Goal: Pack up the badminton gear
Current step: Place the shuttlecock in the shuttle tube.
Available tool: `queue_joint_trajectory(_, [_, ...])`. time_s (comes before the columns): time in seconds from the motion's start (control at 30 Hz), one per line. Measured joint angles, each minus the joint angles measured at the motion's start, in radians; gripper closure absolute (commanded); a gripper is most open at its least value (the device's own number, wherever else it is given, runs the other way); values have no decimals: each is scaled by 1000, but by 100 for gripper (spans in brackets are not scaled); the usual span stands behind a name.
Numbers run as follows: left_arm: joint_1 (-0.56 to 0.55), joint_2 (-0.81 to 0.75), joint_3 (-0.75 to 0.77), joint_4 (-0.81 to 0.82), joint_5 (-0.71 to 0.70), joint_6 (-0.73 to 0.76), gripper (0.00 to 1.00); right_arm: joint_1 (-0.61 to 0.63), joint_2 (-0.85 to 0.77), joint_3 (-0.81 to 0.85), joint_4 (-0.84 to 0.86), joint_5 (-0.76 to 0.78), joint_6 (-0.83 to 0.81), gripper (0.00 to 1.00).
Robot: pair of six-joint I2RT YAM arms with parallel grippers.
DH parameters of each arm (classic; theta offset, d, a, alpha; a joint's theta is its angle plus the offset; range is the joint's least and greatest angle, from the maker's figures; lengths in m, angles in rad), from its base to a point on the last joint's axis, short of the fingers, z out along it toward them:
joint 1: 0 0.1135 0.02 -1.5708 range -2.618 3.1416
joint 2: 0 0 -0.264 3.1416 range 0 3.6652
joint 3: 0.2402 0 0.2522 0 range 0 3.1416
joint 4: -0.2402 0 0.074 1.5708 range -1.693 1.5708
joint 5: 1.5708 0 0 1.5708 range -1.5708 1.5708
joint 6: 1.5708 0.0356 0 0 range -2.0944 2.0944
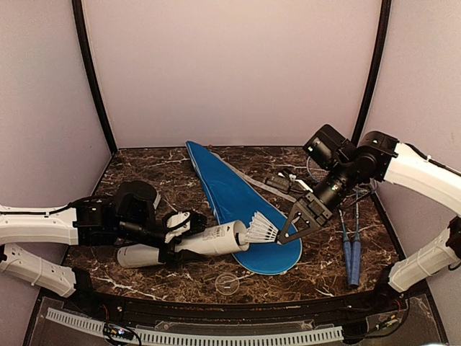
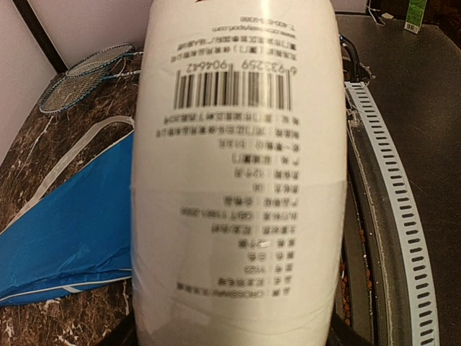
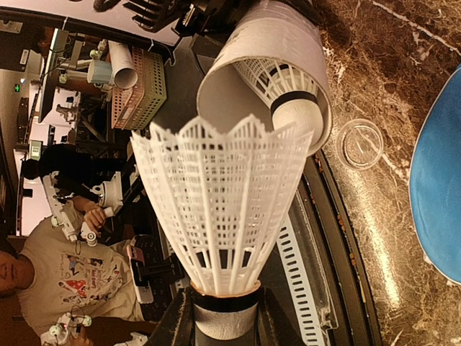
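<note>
From above, my left gripper (image 1: 184, 232) clamps the white tube (image 1: 216, 239) near the middle. My right gripper (image 1: 282, 232) pinches a shuttlecock (image 1: 261, 229) at its mouth, over the blue cover (image 1: 230, 191). Rackets (image 1: 351, 252) lie at 4 o'clock, a clear lid (image 1: 226, 282) at 6.

Left wrist: the tube blocks most things.

Right wrist: a second shuttlecock (image 3: 288, 94) sits inside the tube at 12.

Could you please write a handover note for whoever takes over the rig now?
Left claw: shut on the long white tube, held level.
Right claw: shut on a shuttlecock by its cork, skirt at the tube's mouth.
Done: another shuttlecock sits inside the tube.
To do: insert the held one; two rackets lie at the right, blue cover mid-table, clear lid near the front edge, all unpacked.
</note>
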Motion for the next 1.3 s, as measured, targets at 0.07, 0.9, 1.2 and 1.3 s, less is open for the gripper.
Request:
queue_joint_trajectory(0.07, [0,0,0,0,0,0,37,0,0,-6,3,-7,0,84])
queue_joint_trajectory(0.9, [0,0,0,0,1,0,37,16,47,-14,3,-16,-2,85])
queue_joint_trajectory(1.2, [0,0,0,0,3,0,37,27,66,-14,2,-16,-5,85])
queue_joint_trajectory(1.3, [0,0,0,0,5,0,37,33,72,-14,3,-16,-5,86])
